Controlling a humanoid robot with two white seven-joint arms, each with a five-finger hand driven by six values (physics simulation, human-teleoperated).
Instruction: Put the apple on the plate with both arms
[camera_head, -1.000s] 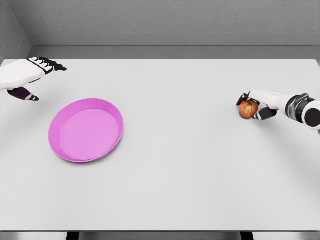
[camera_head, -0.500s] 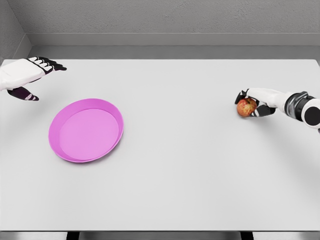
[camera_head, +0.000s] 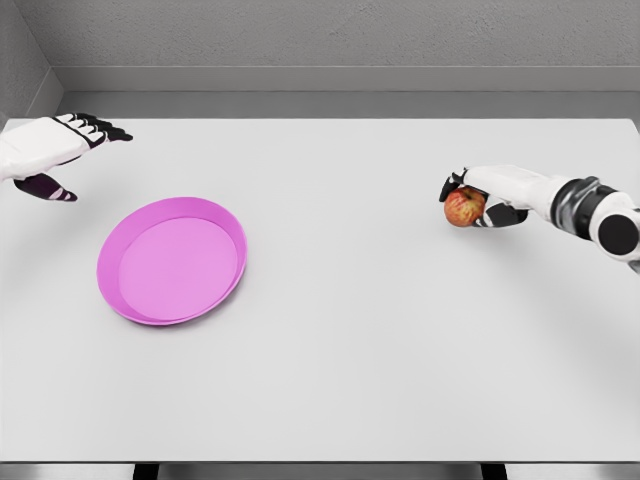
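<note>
Table (camera_head: 350, 350), white and wide, fills nearly the whole view, its far edge running against a grey wall and its near edge showing at the bottom. A pink plate (camera_head: 172, 260) sits on the left part of it, well back from the near edge, with bare white surface on every side. To the right of the plate, well apart from it across that open stretch, the right hand (camera_head: 492, 195) reaches in from the right edge with fingers curled around a red apple (camera_head: 463, 207), which sits at the hand's left end. Beyond the plate's upper left, the left hand (camera_head: 45, 150) hovers with fingers extended, holding nothing.
</note>
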